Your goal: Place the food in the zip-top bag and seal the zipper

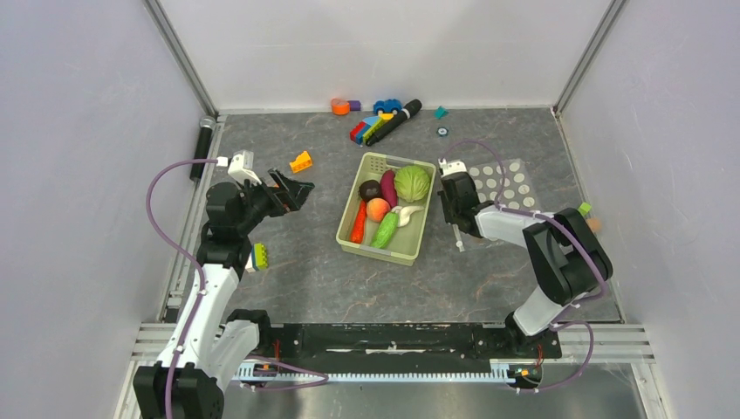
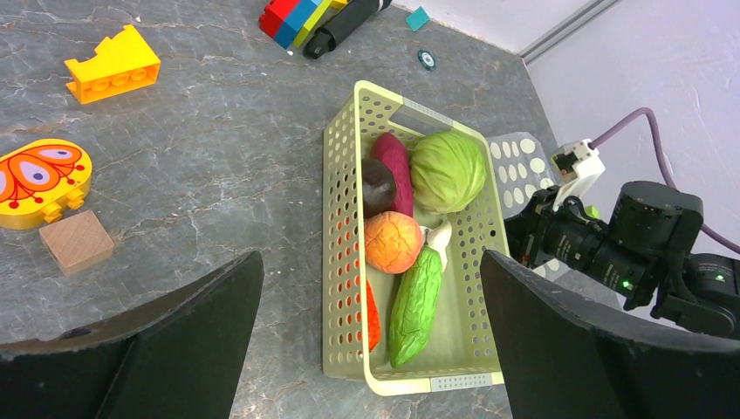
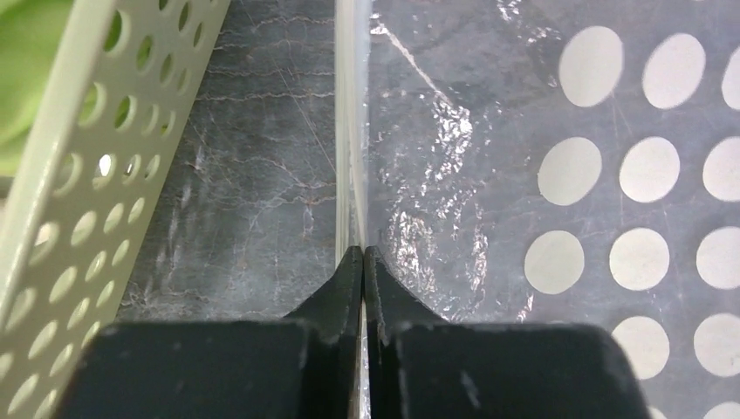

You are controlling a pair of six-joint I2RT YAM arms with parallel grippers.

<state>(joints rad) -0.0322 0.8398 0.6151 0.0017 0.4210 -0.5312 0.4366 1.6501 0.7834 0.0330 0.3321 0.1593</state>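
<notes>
The food lies in a pale green basket (image 1: 349, 234): cabbage (image 1: 413, 183), eggplant (image 1: 388, 186), maroon ball (image 1: 370, 190), peach (image 1: 377, 209), carrot (image 1: 359, 223), cucumber (image 1: 385, 230) and a white piece (image 1: 406, 211). Right of the basket the clear dotted zip-top bag (image 1: 506, 185) lies flat. My right gripper (image 3: 363, 253) is shut, pinching the pale zipper (image 3: 351, 131) along the bag's basket-side edge. Well left of the basket, my left gripper (image 1: 297, 188) hangs wide open and empty. Its wrist view looks down on the cucumber (image 2: 416, 301) and peach (image 2: 393, 242).
Building blocks and a black marker (image 1: 401, 120) lie at the back wall. An orange block (image 1: 301, 161), a butterfly toy (image 2: 35, 179) and a wooden square (image 2: 77, 240) lie near the left gripper. A black cylinder (image 1: 202, 148) sits at the left edge.
</notes>
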